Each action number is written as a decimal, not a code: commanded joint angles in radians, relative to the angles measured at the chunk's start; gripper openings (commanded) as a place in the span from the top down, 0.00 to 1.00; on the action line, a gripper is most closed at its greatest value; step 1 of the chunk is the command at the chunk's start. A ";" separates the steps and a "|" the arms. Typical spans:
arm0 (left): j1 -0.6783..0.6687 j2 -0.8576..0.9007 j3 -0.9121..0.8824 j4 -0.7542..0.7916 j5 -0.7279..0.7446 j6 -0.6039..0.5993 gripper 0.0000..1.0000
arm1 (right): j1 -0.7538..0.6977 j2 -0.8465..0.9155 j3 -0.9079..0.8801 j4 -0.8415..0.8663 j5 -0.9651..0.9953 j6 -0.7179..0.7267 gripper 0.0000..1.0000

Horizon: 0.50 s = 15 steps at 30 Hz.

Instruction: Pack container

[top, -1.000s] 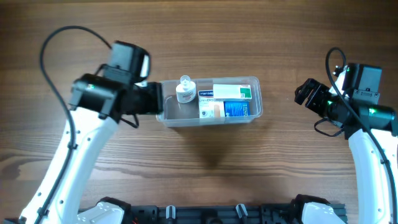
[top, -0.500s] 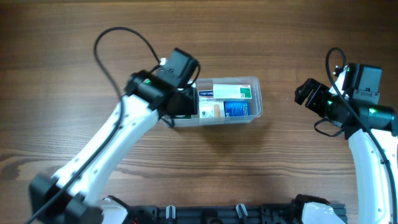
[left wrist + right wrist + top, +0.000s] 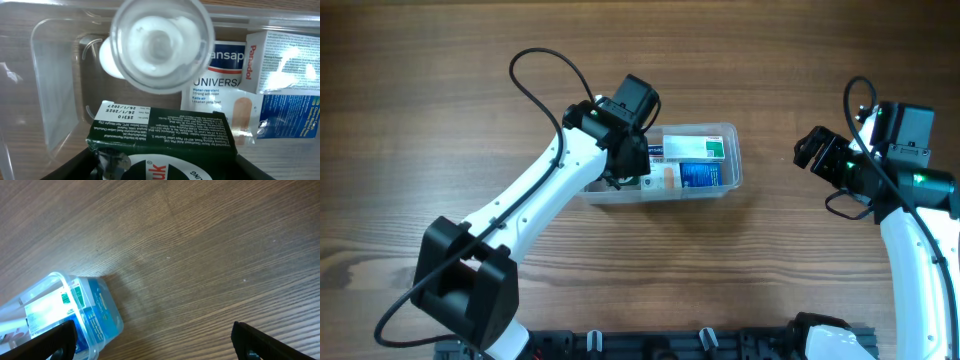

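The container is a clear tub in the middle of the table, seen from above in the left wrist view, its wall at the left. My left gripper hangs over the tub's left end, shut on a dark green box. Just beyond that box stands a small white bottle with a clear cap. A plasters box, a white Panadol box and a blue box lie in the tub's right part. My right gripper stands open to the right of the tub, nothing between its fingers.
The right wrist view shows bare wood with the tub's corner at lower left. The left arm's black cable loops over the table behind the tub. The arm bases sit along the front edge.
My left arm has swung right, from beside the tub's left end to over it. The bottle is now hidden under it in the overhead view. The right arm has not moved.
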 commanded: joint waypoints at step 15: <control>-0.013 0.007 0.006 -0.030 -0.039 -0.024 0.08 | -0.004 -0.003 0.007 0.003 -0.012 -0.012 0.00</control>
